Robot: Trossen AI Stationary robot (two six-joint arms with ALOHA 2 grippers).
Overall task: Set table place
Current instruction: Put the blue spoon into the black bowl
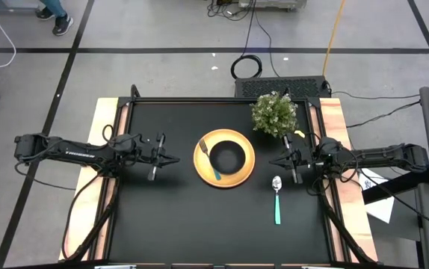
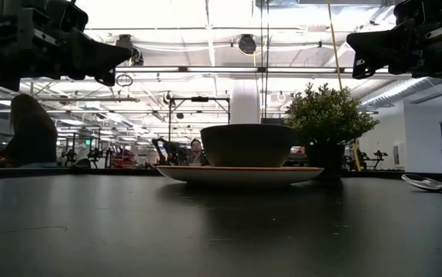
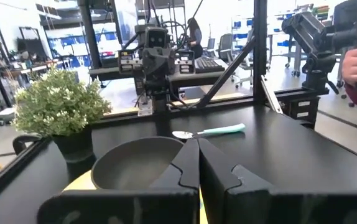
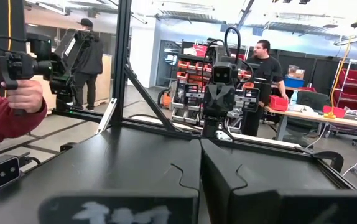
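Observation:
The round yellow plate (image 1: 224, 176) lies in the middle of the black table (image 1: 162, 217). The black bowl (image 1: 228, 157) stands on it; it also shows in the left wrist view (image 3: 135, 163). The teal-handled fork (image 1: 210, 161) lies on the plate's left part, beside the bowl. The teal-handled spoon (image 1: 276, 200) lies flat on the table to the right of the plate, bowl end toward the far edge. My left gripper (image 1: 176, 159) hovers shut and empty left of the plate. My right gripper (image 1: 272, 159) hovers shut and empty right of the plate, above the spoon's far end.
A bushy green potted plant (image 1: 275, 113) stands at the far right of the table, behind the plate. Light wooden strips (image 1: 102, 127) run along the table's left and right sides. People and a hand holding a device (image 4: 17, 87) show in the room beyond the table.

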